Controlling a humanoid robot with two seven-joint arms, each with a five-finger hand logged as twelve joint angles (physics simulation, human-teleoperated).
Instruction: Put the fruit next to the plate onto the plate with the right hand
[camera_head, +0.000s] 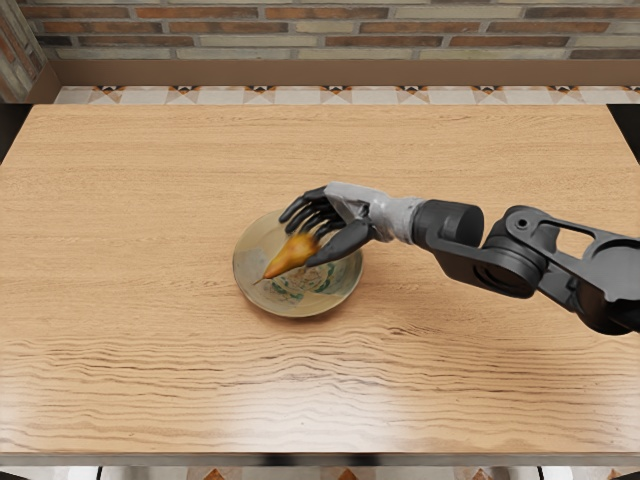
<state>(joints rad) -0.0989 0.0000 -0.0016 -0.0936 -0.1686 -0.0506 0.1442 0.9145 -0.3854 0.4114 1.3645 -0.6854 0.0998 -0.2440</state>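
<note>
A round patterned plate (270, 290) lies on the wooden table, a little left of centre. An orange-yellow pear (290, 256) is over the plate's middle, stem pointing down-left. My right hand (322, 230) reaches in from the right and its dark fingers curl around the pear's wider end. Whether the pear touches the plate or hangs just above it I cannot tell. The left arm does not show.
The wooden table (150, 180) spreads wide around the plate. A brick wall and a tiled strip run along its far edge. My right forearm (520, 255) lies low across the table's right side.
</note>
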